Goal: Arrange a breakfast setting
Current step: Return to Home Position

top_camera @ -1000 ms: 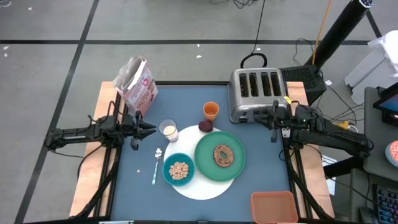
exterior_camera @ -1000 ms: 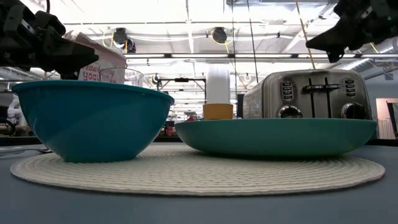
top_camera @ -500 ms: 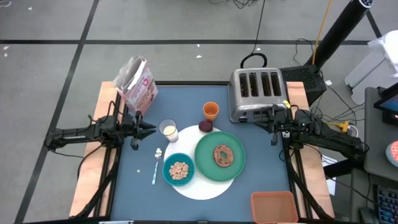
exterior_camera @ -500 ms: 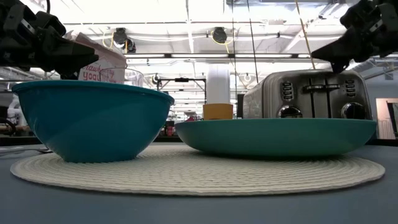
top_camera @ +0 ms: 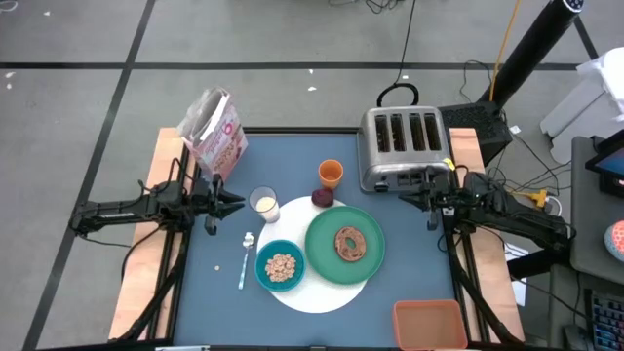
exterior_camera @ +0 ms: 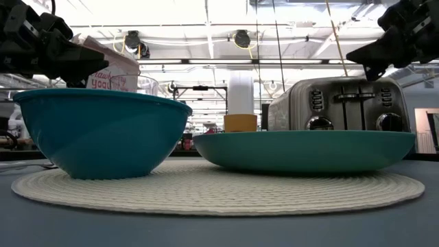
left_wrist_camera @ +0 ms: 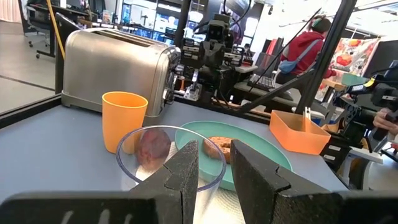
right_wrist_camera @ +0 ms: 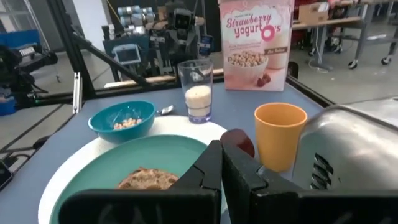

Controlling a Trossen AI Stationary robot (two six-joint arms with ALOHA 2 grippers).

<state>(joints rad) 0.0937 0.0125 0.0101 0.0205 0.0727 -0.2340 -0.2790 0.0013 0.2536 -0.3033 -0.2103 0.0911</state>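
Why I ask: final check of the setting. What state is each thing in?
Bowl: upright, holding cereal.
Glass: upright, part full of milk.
Cup: upright.
Plate: flat, holding bread.
Toaster: nothing showing in slots.
Box: standing, top open.
Left fingers: slightly apart, empty.
Right fingers: shut, empty.

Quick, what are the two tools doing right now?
Left tool: open, holding nothing.
Right tool: shut, holding nothing.

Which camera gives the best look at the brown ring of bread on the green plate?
The high view: the ring bread shows whole, hole included, on the green plate. Both wrist views catch only part of it, from the side. In the low view the plate's rim hides it.
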